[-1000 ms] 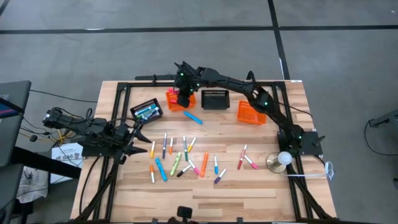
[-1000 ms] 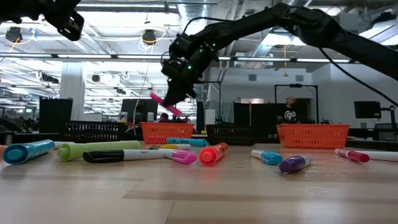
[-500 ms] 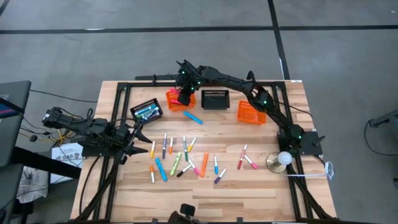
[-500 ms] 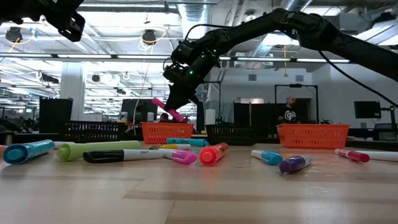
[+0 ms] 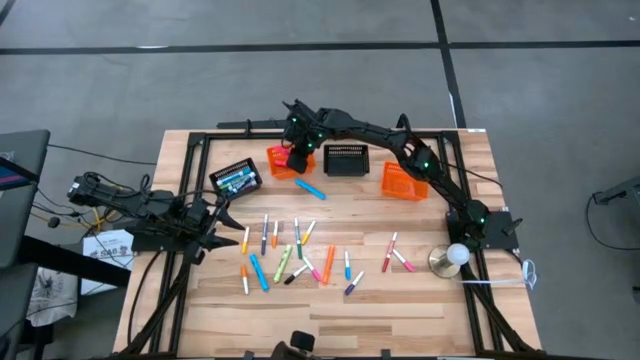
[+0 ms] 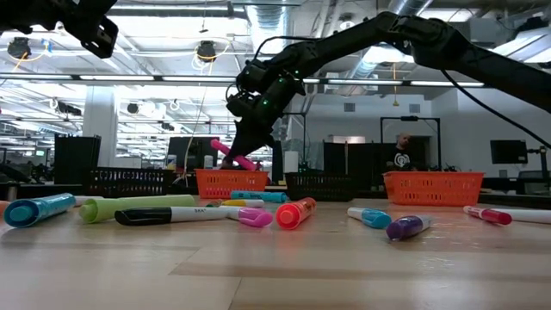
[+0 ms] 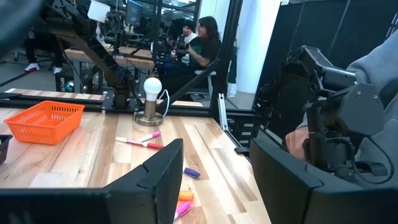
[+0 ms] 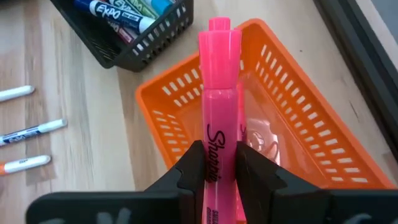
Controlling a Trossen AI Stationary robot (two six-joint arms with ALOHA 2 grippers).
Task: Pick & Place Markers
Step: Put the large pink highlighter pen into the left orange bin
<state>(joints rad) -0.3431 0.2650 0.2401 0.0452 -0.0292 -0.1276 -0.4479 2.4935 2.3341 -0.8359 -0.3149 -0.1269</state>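
Right gripper [image 8: 216, 163] lowered toward orange basket [image 8: 298, 106], pinching pink marker [image 8: 219, 112], lower end hidden, left gripper [image 7: 214, 168] spread.

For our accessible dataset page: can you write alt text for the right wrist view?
The right end effector grips a pink Sharpie highlighter above an orange mesh basket with another pink marker in it. A black basket of markers sits beside it on the wooden table.

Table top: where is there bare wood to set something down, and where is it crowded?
Bare wood runs along the near edge of the table and its far right corner, beside the right orange basket. The middle is crowded with scattered markers. The right gripper holds a pink marker over the left orange basket.
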